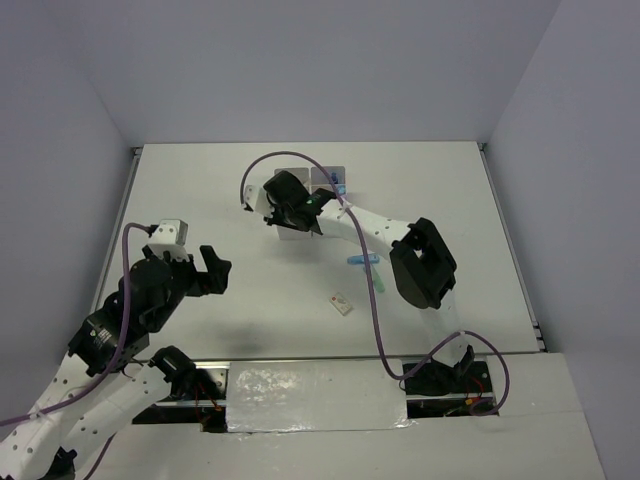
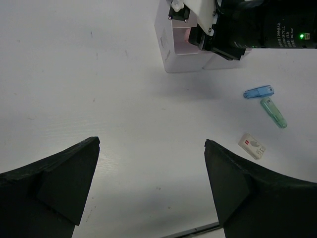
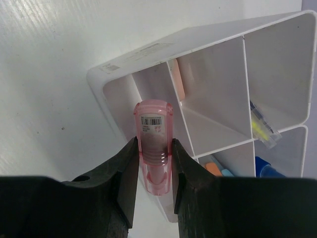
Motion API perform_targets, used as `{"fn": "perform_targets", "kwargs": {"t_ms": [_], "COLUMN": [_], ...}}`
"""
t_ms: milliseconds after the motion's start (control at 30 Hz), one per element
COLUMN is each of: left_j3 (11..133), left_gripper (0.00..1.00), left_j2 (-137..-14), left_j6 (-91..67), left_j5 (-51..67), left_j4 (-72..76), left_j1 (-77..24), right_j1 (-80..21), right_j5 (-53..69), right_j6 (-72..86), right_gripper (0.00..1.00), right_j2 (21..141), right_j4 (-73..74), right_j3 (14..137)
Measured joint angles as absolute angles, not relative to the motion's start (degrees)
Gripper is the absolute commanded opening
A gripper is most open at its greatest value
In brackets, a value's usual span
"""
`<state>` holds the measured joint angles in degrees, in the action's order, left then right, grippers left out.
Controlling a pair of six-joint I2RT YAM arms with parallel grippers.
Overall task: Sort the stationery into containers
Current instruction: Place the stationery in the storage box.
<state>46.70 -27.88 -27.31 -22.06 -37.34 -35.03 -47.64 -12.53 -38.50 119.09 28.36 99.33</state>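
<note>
Between the fingers of the right end effector [image 3: 154,145] sits a translucent pink plastic marker [image 3: 153,116], clamped across its body. Its free end reaches past the fingertips over a corner cell of the white translucent six-compartment container [image 3: 163,47], seemingly lined up for a drop. Cells beyond hold an orange piece [image 3: 177,79] and a thin yellow pen [image 3: 262,126]. The marker's barcode sticker has print too small to read. The left end effector [image 2: 151,144] hangs wide apart and empty, probably waiting. Ahead to its right on the white surface [image 2: 99,74] lie a translucent blue marker [image 2: 258,92], a translucent green marker [image 2: 274,112] and a small white eraser [image 2: 252,146] with an illegible red-marked label.
</note>
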Motion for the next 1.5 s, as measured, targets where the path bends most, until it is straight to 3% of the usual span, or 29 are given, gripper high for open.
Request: {"fn": "perform_targets", "kwargs": {"t_ms": [167,700,933,1467,1500], "left_j3": [46.6,46.5,46.5,46.5,46.5], "left_gripper": [0.99,0.99,0.99,0.99,0.99], "left_j2": [-27.9,-27.9,-27.9,-28.0,-28.0], "left_j6": [-26.8,-25.6,-25.5,-25.5,-25.4], "left_j5": [-20.5,-18.1,-17.4,-16.6,-16.6], "left_j4": [-36.8,-35.7,-35.6,-35.5,-35.5], "left_j1": [-34.2,-33.4,-33.4,-33.1,-33.1], "right_j1": [-47.6,-47.6,-47.6,-47.6,-47.6], "right_j5": [-13.1,-14.0,-14.8,-11.7,-11.1], "right_j6": [-38.9,-38.9,-38.4,-33.9,-33.1], "right_gripper": [0.23,0.26,0.44,0.49,0.53], "right_j2": [119.3,122.4,123.5,121.2,120.0], "right_j4": [28.1,27.2,27.2,28.5,28.4], "right_j3": [99.4,103.4,105.4,102.4,101.1]}}
